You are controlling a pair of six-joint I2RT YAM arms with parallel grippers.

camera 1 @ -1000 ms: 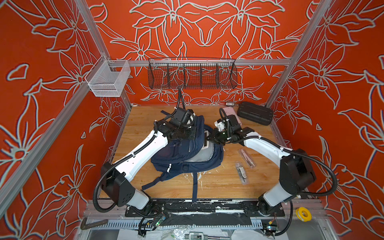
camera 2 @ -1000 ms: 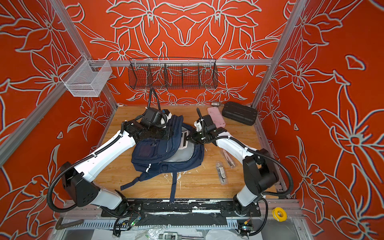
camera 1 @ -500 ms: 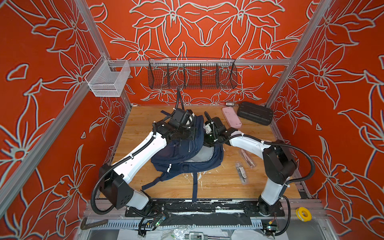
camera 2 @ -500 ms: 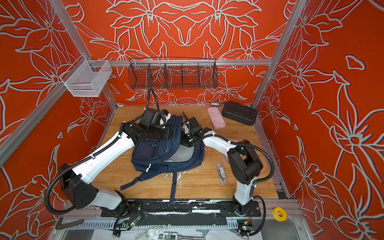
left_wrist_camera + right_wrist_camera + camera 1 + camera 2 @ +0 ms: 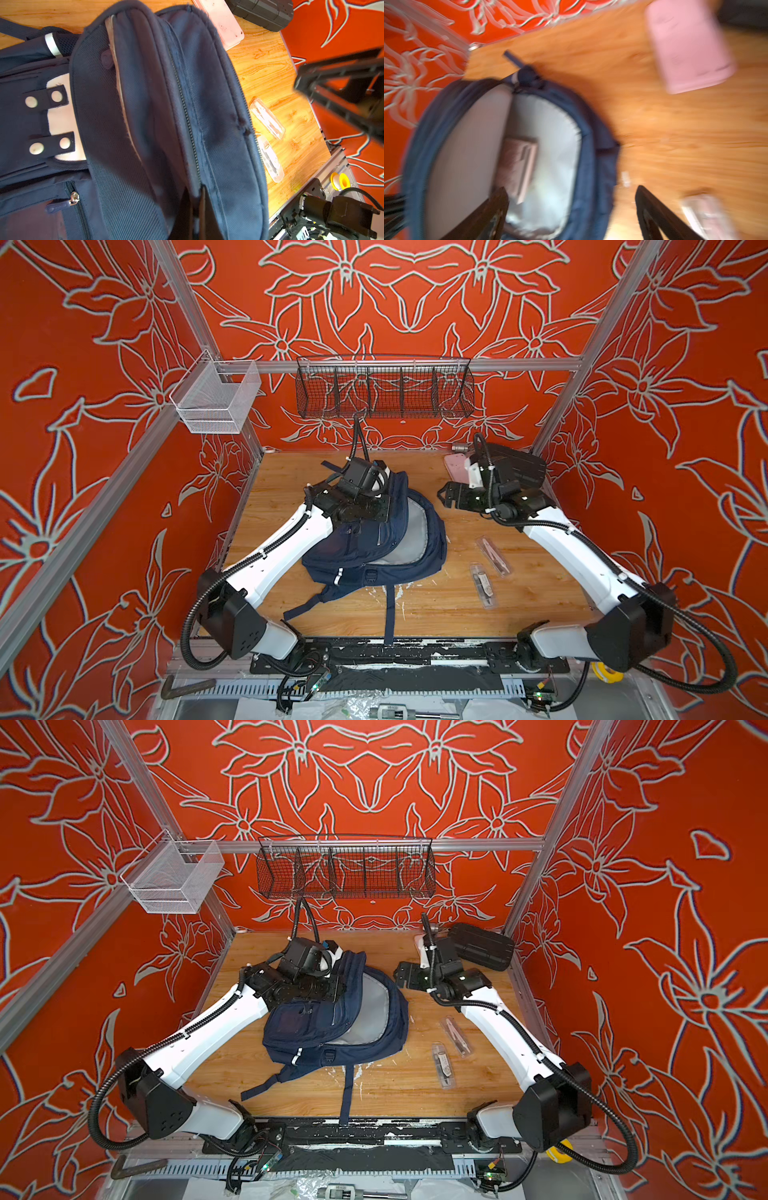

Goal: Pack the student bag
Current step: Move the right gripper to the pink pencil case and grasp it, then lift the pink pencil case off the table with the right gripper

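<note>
At the bottom right of the frame, off the wood, sits a yellow roll (image 5: 606, 672). On the wooden counter (image 5: 436, 605) the student bag (image 5: 415, 568) lies a little left of the middle. Its straps trail down toward the bottom edge. The big pocket is wide open, so you can see the grey inside. In the right wrist view a flat pale thing lies in there, too blurry to name. Two clear packets (image 5: 482, 585) lie to the right of the bag, apart from it.

The left gripper (image 5: 194, 199) is at the upper left part of the bag. Its fingers (image 5: 184, 216) are pressed together, pinching the bag's edge by the zip. The right gripper (image 5: 449, 494) is just right of the bag's open mouth and does not touch it. Its fingers (image 5: 652, 214) are spread wide apart and hold nothing.

Farther back, a pink case (image 5: 455, 466) lies near the wall, partly behind the right arm. A black case (image 5: 484, 946) is beside it, toward the right wall. Highest up, on the rail, hang two baskets: a black wire basket (image 5: 384, 391) in the upper middle and a white mesh basket (image 5: 216, 404) at the upper left.
</note>
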